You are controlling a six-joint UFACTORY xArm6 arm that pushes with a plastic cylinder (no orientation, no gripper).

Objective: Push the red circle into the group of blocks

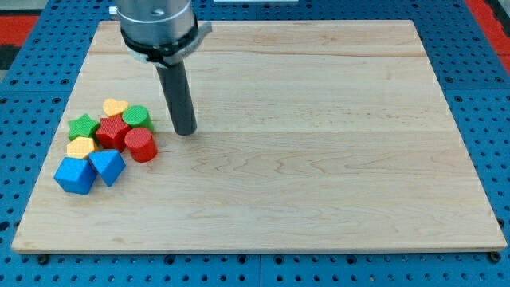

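1. We count eight blocks, all gathered in one cluster near the left edge of the bench [319, 159].
2. By colour there are two red, two green, two yellow-toned and two blue: red circle [141, 144], red block [112, 131], green circle [136, 116], green star [83, 126], yellow heart [115, 107], yellow block [80, 147], blue cube [75, 174] and blue wedge-like block [107, 166].
3. The red circle is a short ribbed cylinder at the cluster's right side, touching the red block and just above the blue wedge-like block.
4. The blocks look like matte moulded plastic; several show fine ridges on their sides.
5. The bench is pale wood with a long horizontal grain, lying on a blue pegboard [486, 96] dotted with holes.
6. We carry no end effector with jaws, so there is nothing to be apart or together; the arm ends in one smooth dark rod.
7. My tip [186, 131] rests on the bench just to the view's right of the green circle and slightly above the red circle, near both but touching neither.
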